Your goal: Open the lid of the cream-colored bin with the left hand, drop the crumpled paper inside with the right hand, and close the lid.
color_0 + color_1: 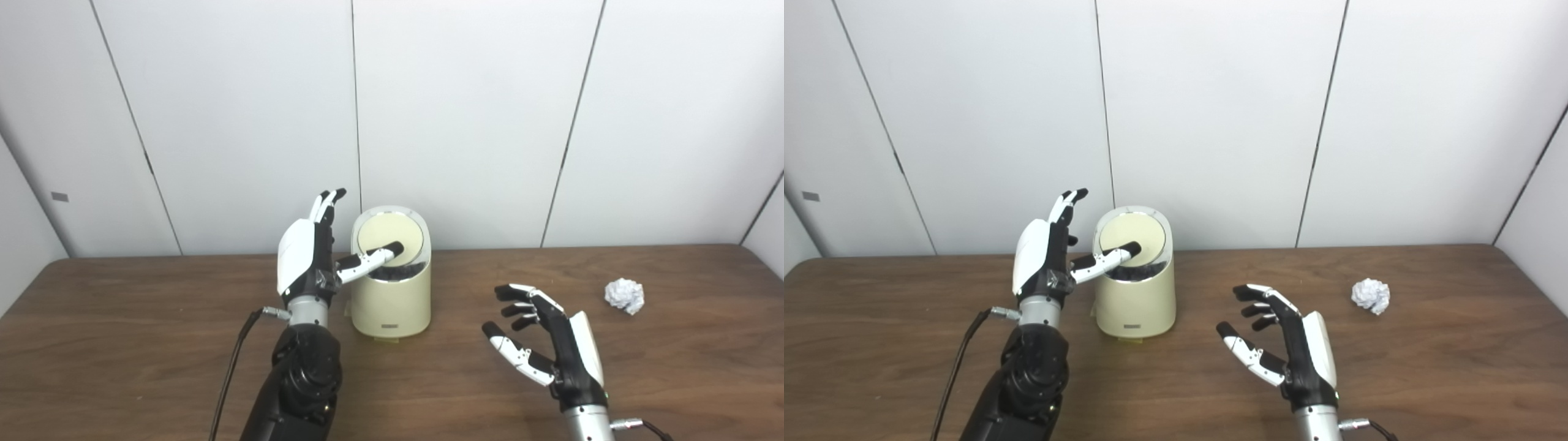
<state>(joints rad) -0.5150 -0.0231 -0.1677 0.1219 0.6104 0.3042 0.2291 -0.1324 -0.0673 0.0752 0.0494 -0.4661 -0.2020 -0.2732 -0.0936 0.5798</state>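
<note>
A: Left hand [306,254] fingers spread upright, gripping nothing; thumb [373,257] reaching over the closed lid [392,236] of the bin [392,300]. Right hand [551,343] loose, empty, hovering over table [122,343].

B: Crumpled paper [625,296] lying well right of that hand, untouched. Risk?

A: Only a thumb over the lid. Could slip, leaving lid shut, or nudge the light bin sideways.

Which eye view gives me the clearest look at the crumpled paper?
Left eye view: the crumpled paper appears slightly larger and unobstructed on the table. The right eye view shows it equally unobstructed, only slightly smaller.
</note>
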